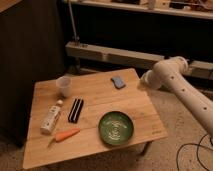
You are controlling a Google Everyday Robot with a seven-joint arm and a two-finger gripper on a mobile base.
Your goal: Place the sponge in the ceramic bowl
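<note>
The sponge [118, 81], a small blue-grey pad, lies flat near the far right corner of the wooden table [95, 95]. The ceramic bowl [116, 128], green with a pale swirl, sits near the table's front right edge with nothing in it. My white arm reaches in from the right. Its gripper [144, 80] hangs at the table's far right edge, just right of the sponge and apart from it. Nothing shows in the gripper.
A translucent cup [64, 85] stands at the far left of the table. A black bar [75, 110], a white bottle [51, 119] and a carrot [66, 135] lie on the left half. A low shelf [125, 55] runs behind the table.
</note>
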